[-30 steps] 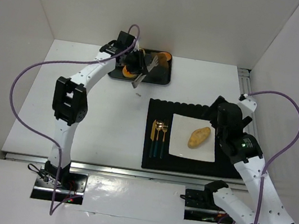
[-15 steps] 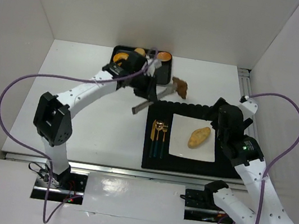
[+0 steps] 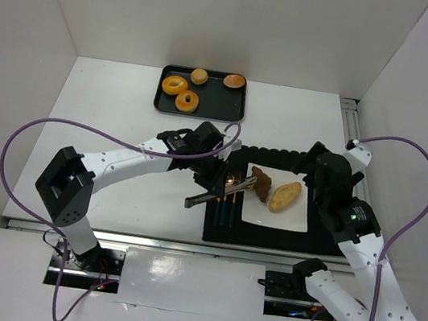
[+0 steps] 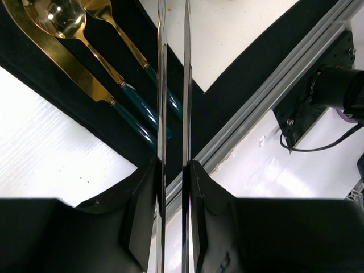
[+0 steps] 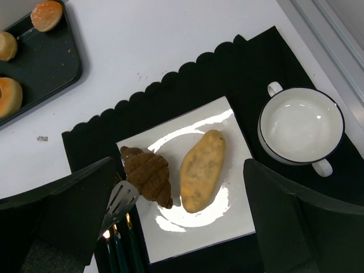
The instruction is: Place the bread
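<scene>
The left end effector pinches tongs holding a croissant, maybe touching the white plate. The right end effector is spread.

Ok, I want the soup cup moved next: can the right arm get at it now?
Probably yes. The right gripper hangs open above the placemat, and the soup cup sits uncovered beside the plate; the tongs and croissant are at the plate's opposite edge.
</scene>
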Motion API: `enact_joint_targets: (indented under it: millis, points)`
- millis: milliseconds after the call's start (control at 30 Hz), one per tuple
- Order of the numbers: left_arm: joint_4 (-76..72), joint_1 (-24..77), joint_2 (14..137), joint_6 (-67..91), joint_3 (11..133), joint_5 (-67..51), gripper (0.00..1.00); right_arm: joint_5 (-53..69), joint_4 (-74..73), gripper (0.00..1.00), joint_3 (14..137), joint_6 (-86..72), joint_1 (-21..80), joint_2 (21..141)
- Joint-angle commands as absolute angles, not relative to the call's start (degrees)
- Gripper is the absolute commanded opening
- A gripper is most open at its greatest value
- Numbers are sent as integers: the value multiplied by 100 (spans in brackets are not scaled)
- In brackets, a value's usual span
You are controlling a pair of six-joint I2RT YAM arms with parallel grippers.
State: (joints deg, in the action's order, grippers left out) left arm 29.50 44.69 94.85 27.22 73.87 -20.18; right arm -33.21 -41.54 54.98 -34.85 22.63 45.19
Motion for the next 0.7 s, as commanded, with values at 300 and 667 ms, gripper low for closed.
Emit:
enact_joint_targets:
  millis: [300, 667]
  points:
    - [3216, 4641, 8877, 2619, 7664, -1582, 66, -3243, -4236, 100, 5766, -3489, 2303, 4421]
    - [3516, 4641, 8710, 2619, 8077, -1187, 64, -3243, -4289, 100, 5766, -3489, 2303, 4368]
